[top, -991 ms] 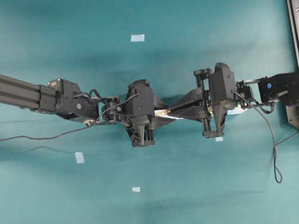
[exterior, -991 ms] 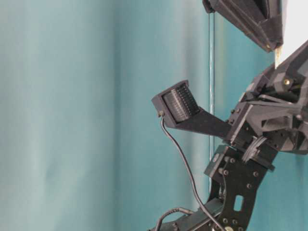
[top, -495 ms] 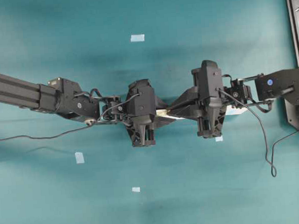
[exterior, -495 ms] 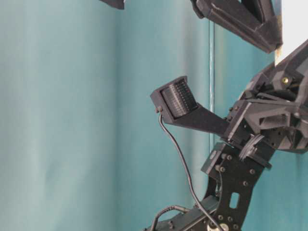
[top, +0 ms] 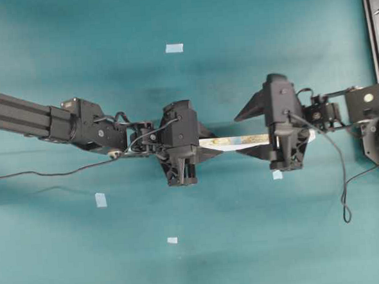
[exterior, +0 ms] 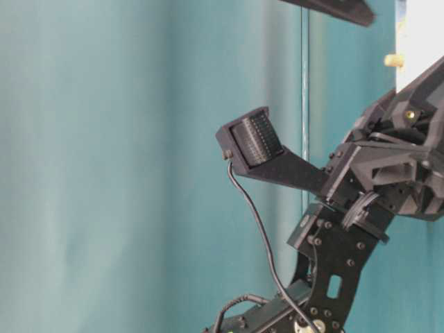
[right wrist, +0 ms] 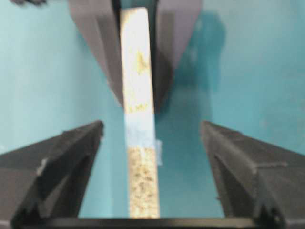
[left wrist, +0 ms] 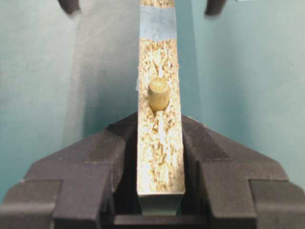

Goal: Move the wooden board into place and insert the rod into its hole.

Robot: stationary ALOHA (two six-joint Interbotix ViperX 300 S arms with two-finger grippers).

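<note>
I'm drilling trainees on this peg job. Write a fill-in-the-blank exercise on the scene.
1. The rod stands in the hole of the wooden board, so it is already ____.
2. The left pincer is ____ on the board.
3. The right pincer is ____, its fingers clear of the board.
4. A patch of ____ tape crosses the board.

Missing words: inserted; shut; open; blue

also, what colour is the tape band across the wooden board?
Pale blue tape band on the wooden board; clearest in left wrist view.
</note>
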